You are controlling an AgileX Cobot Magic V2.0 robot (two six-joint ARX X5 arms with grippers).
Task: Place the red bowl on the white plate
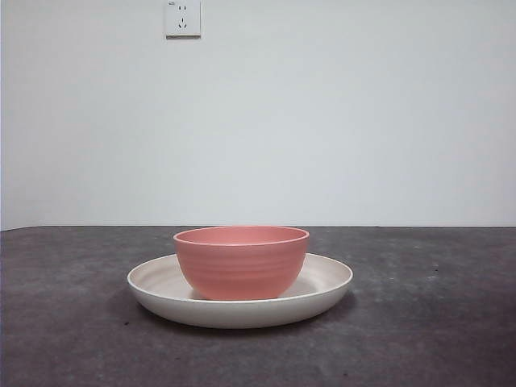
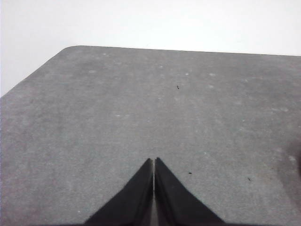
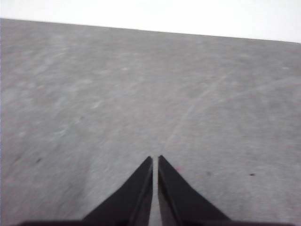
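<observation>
**Bowl on the plate, not much left to spoil**

The red bowl (image 1: 242, 262) sits upright inside the white plate (image 1: 153, 284), on the gray bench (image 1: 64, 339). My left tool (image 2: 154, 162) is clenched on nothing, and so is my right tool (image 3: 155, 160), both over bare bench. If I swing an arm low, I might bump the bowl off. I count one bowl, one plate, two tools.

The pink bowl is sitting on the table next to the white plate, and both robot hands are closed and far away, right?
Not quite. In the front view the bowl sits on the plate, not beside it. The rest holds: the left end effector and right end effector are shut, with only bare table before them in their wrist views.
</observation>
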